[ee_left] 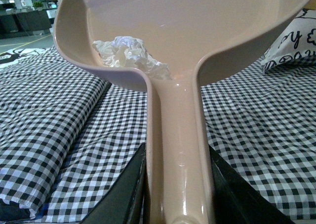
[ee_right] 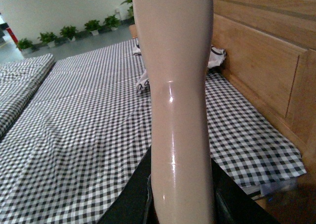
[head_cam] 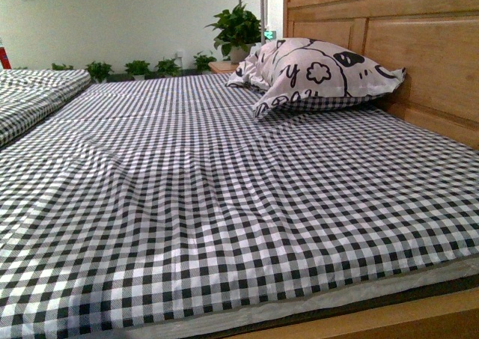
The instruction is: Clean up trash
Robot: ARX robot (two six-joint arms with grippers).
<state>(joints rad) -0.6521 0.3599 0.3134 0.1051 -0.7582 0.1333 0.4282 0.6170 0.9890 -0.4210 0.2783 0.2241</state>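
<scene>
Lying in dustpan (ee_left: pixel 197 31), trash (ee_left: pixel 129 56), beyond fingers (ee_left: pixel 126 194)

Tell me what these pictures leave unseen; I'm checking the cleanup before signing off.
- Left wrist view: the dustpan holds the paper wad, but its front lip is cut off by the picture's edge.
- Right wrist view: the pinkish handle hides most of the pillow; its working end is out of frame.
- Front view: neither arm appears.

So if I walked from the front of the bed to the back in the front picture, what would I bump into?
Wooden bed edge → checkered sheet → printed pillow → potted plant → white wall.
</scene>
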